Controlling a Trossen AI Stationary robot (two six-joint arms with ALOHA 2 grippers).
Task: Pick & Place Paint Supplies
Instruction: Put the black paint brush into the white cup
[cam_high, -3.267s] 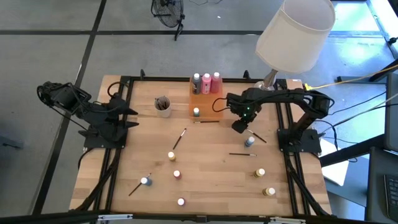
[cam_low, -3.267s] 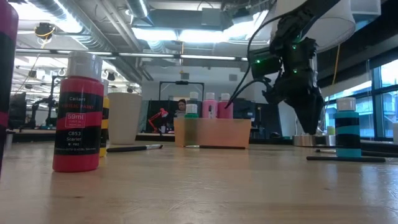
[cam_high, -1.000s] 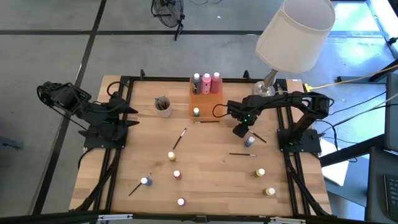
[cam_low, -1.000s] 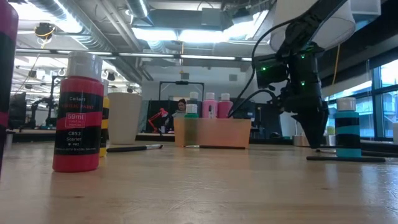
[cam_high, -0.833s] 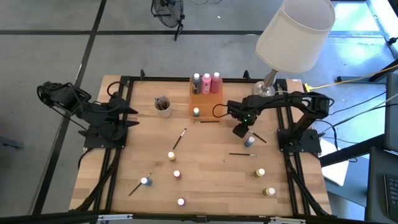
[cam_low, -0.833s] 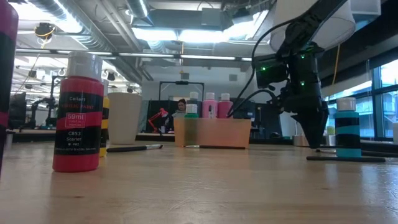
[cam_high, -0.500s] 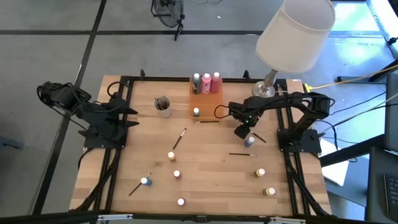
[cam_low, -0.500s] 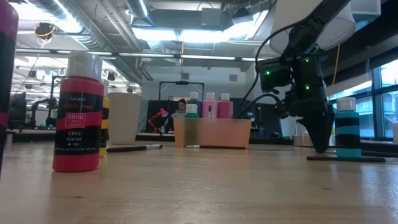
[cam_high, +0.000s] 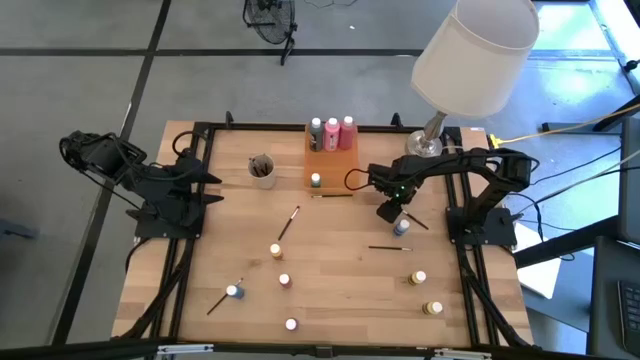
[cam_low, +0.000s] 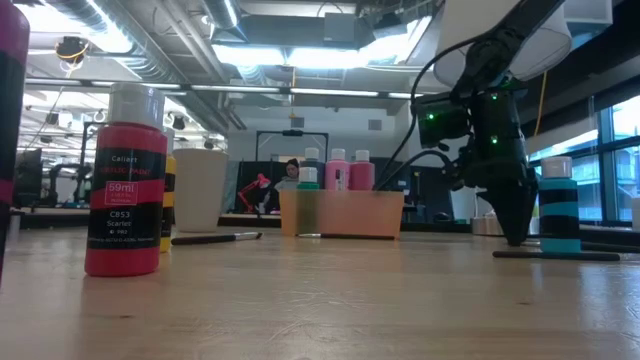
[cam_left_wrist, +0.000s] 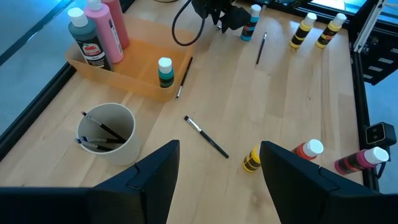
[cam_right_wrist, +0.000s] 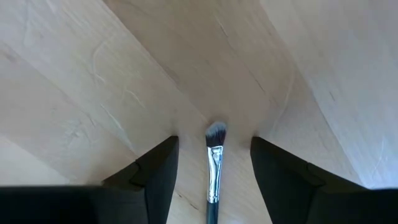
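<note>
My right gripper (cam_high: 389, 212) points down at the table's right side, open. Its fingers stand on either side of the bristle end of a thin dark paintbrush (cam_right_wrist: 213, 163) that lies flat on the wood, with a gap on each side. A blue pot with a white cap (cam_high: 401, 228) stands right beside it (cam_low: 559, 205). My left gripper (cam_left_wrist: 219, 149) is open with nothing between its fingers, raised over the table's left edge (cam_high: 207, 186). Three taller bottles (cam_high: 332, 133) and a small teal pot (cam_high: 316, 180) stand in the orange tray (cam_high: 345, 178).
A round cup (cam_high: 262, 170) holding brushes stands left of the tray. Loose brushes (cam_high: 288, 222) (cam_high: 388, 247) (cam_high: 332, 195) and several small pots (cam_high: 275, 250) (cam_high: 418, 277) are scattered over the near half. A lamp (cam_high: 475, 50) overhangs the far right corner.
My right gripper has sunk a little closer to the table and shifted slightly toward the blue pot, still open over the brush. Nothing on the table has moved.
</note>
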